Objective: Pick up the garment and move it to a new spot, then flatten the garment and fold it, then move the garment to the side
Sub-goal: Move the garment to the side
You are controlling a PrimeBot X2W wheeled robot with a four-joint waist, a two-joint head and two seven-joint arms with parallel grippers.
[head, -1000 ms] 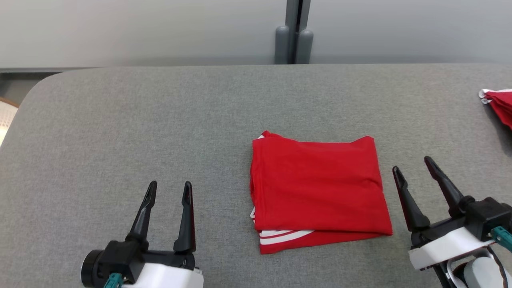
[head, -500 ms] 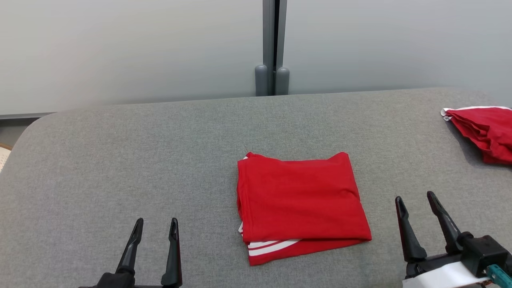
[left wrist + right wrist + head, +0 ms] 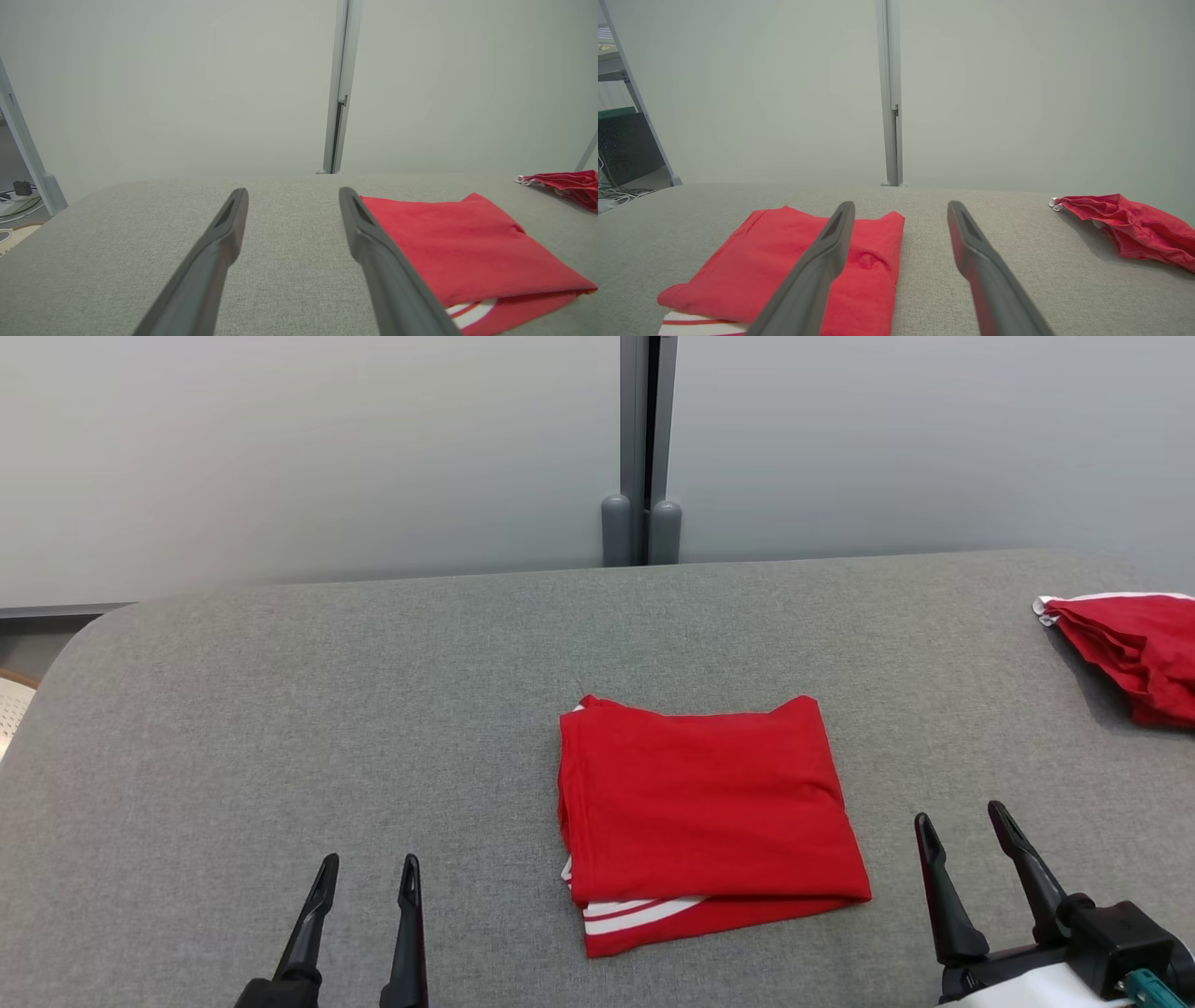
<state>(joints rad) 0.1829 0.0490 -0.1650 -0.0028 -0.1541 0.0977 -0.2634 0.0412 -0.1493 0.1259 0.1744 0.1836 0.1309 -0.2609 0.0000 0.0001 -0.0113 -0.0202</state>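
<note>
A red garment (image 3: 705, 812) with white stripes lies folded into a neat rectangle on the grey table (image 3: 327, 709), a little right of centre. It also appears as the garment (image 3: 462, 247) to the right of my left fingers and as the garment (image 3: 784, 266) to the left of my right fingers. My left gripper (image 3: 369, 875) hovers open and empty at the lower left, well clear of the cloth. The right gripper (image 3: 962, 821) stands open and empty just right of the garment's near right corner.
A second red cloth (image 3: 1130, 649), crumpled with white trim, lies at the table's far right edge; it shows too as the crumpled cloth (image 3: 1129, 226). A grey wall with a vertical post (image 3: 641, 448) rises behind the table. The table's left corner is rounded.
The head camera has tilted up, so everything sits lower in view and more wall shows. Both grippers have drawn back toward the bottom edge, still open. The folded garment lies unmoved.
</note>
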